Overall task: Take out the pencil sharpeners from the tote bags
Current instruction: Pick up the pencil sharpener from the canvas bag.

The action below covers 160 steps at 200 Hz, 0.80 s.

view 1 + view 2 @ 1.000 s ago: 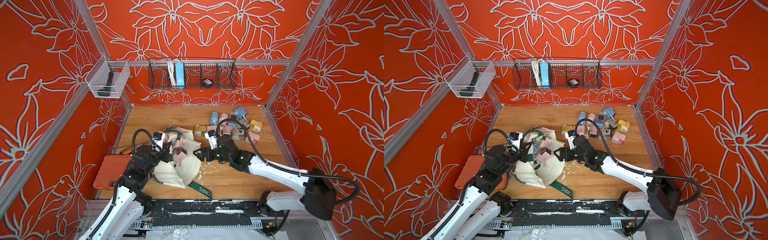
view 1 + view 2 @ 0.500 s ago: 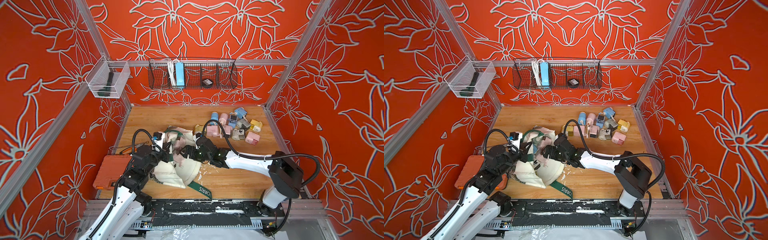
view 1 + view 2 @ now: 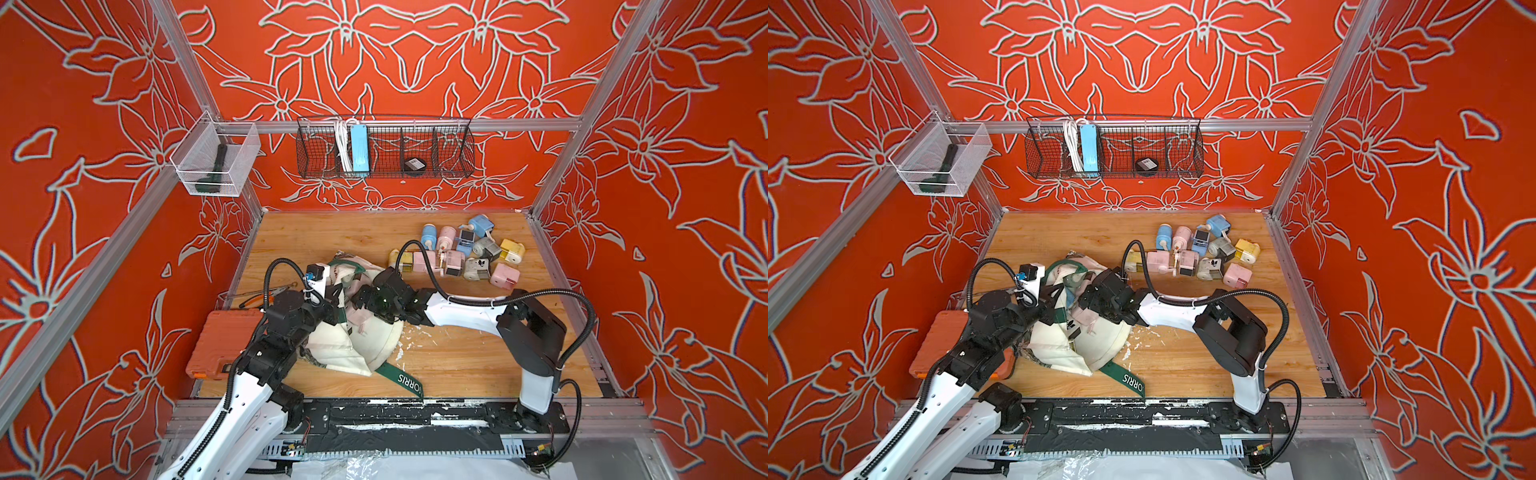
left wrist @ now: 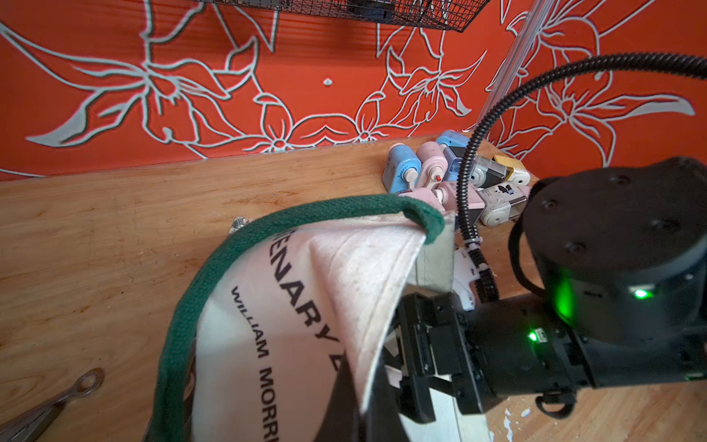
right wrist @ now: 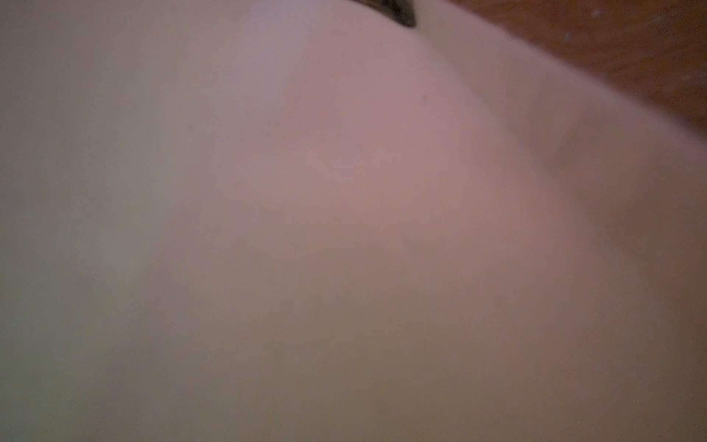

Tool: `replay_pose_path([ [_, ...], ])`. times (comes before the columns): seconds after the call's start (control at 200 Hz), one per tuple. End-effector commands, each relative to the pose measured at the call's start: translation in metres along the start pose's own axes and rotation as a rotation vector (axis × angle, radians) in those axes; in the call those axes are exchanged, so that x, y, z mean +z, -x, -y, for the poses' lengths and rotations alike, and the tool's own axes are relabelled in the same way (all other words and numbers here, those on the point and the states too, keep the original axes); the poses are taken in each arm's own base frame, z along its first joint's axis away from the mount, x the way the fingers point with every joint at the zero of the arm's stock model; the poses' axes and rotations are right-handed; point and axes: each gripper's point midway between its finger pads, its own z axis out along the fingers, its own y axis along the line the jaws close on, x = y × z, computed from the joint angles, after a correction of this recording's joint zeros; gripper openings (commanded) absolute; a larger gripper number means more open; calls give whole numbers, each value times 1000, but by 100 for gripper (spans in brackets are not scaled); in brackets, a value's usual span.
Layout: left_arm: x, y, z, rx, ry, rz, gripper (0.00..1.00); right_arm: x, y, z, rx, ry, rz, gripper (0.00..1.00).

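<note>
Cream canvas marks the one tote bag [image 3: 365, 351], slumped on the near-left part of the wooden table [image 3: 457, 365]. Eleven pencil sharpeners [image 3: 504, 276] lie out of it in a touching cluster at the back right: four pink, three blue, two yellow, one grey, one white. Pink plastic [image 3: 368, 322] shows inside the bag's mouth. The left gripper [image 3: 332, 309] is pinched tight on the tote's rim by a green handle. The right gripper [image 3: 360, 300] reaches into the mouth, and I cannot tell how wide its jaws stand or whether they hold anything. One orange case [image 3: 220, 345] sits at the table's left edge.
</note>
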Motion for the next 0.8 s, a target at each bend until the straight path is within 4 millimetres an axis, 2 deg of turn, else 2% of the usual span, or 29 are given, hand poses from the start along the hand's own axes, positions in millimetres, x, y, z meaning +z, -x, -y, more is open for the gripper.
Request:
replay_pose_path([
  [0.0,-3,7,5,1,-16,23,0,16,-9,8,14,-11,-56,89],
  [0.18,-2,7,4,1,-16,21,0,24,-18,2,12,23,-112,80],
  [0.275,-3,7,5,0,-17,23,0,26,-18,6,1,12,-113,76],
  [0.475,-3,7,4,1,-16,23,0,26,-16,6,-28,22,-102,61],
  [0.646,-3,7,5,0,-17,24,0,9,-11,-5,-122,44,-75,53],
  [0.796,-3,7,5,0,-17,24,0,-19,-8,-17,-247,99,-39,48],
])
